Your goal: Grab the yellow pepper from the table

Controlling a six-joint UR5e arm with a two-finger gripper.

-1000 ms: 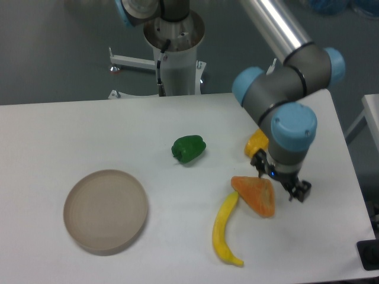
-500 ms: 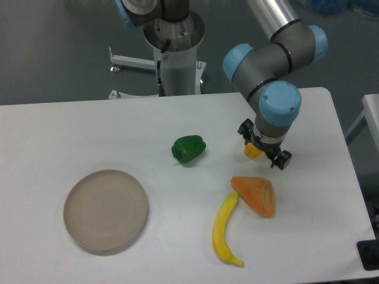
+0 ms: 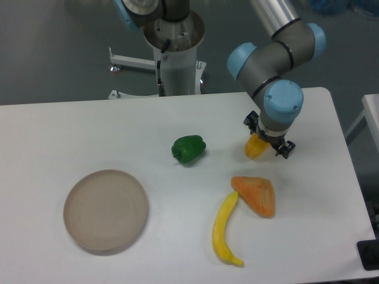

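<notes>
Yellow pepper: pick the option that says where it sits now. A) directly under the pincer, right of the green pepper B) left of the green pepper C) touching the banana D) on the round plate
A: the yellow pepper shows just below the pincer, well to the right of the green pepper.

**Bystanders on my screen**

I see a green pepper lying near the middle, well apart from the other pieces. In front of it and to the right, an orange wedge-shaped piece lies flat, and a long curved yellow banana sits just beside its left edge, the banana's upper tip touching or nearly touching the wedge. Far to the left I have a round, shallow beige dish, alone. Behind everything stands a white pedestal.
</notes>
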